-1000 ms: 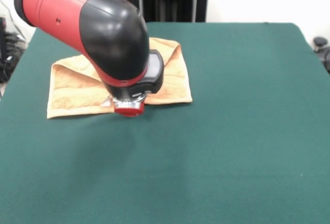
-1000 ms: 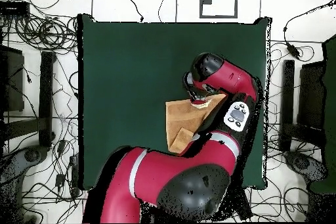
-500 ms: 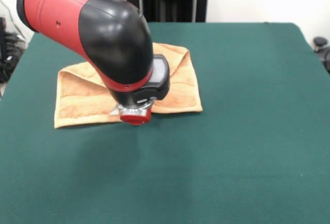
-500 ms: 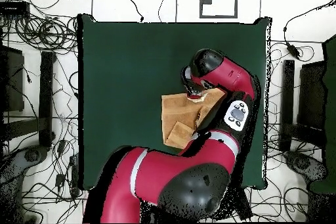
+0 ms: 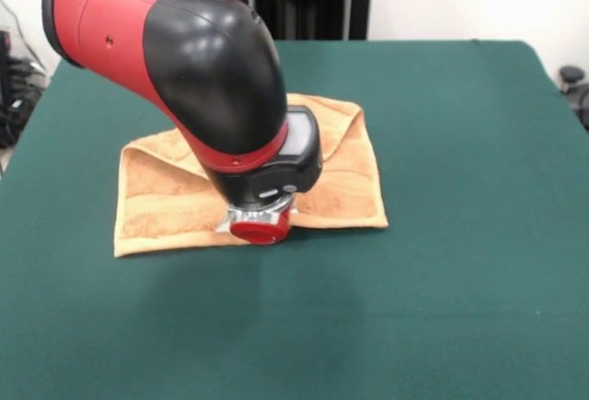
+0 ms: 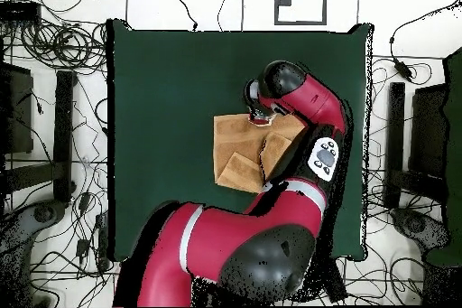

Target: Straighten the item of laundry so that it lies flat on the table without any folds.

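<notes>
Half of the towel (image 5: 340, 179) hides behind the arm (image 5: 184, 60) on our green worktop (image 5: 460, 280) (still creased, one corner doubled over). The end effector is closed, down on the towel; cables (image 6: 54, 47) litter the surrounding floor.

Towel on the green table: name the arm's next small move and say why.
Probably keep dragging the towel toward the camera's side of the table. The arm's end sits at the towel's near edge, and a folded flap shows in the overhead view, so it isn't flat yet.
</notes>
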Tool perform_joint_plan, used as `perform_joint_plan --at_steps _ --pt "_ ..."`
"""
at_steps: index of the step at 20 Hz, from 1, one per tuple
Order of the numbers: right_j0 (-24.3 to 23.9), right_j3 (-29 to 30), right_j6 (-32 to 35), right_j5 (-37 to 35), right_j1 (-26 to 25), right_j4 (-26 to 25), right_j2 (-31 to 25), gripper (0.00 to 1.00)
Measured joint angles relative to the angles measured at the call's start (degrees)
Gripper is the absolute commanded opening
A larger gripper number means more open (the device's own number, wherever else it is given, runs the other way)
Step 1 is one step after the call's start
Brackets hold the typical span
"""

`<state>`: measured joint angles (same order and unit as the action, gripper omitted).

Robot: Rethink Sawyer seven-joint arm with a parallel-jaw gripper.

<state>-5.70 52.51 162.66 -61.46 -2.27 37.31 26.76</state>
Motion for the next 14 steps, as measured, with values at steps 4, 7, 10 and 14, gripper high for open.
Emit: perform_joint_plan --at_steps 4,7,10,14 --pt "0.0 -2.5 0.1 0.0 -1.0 2.2 -0.2 0.0" --pt "0.0 -4.4 0.3 0.0 -1.8 3.2 -0.2 0.0" --pt "0.0 -6.9 0.6 -0.1 -3.1 4.1 -0.2 0.0" --pt "0.0 -9.2 1.1 -0.2 -4.0 4.7 -0.2 0.0"
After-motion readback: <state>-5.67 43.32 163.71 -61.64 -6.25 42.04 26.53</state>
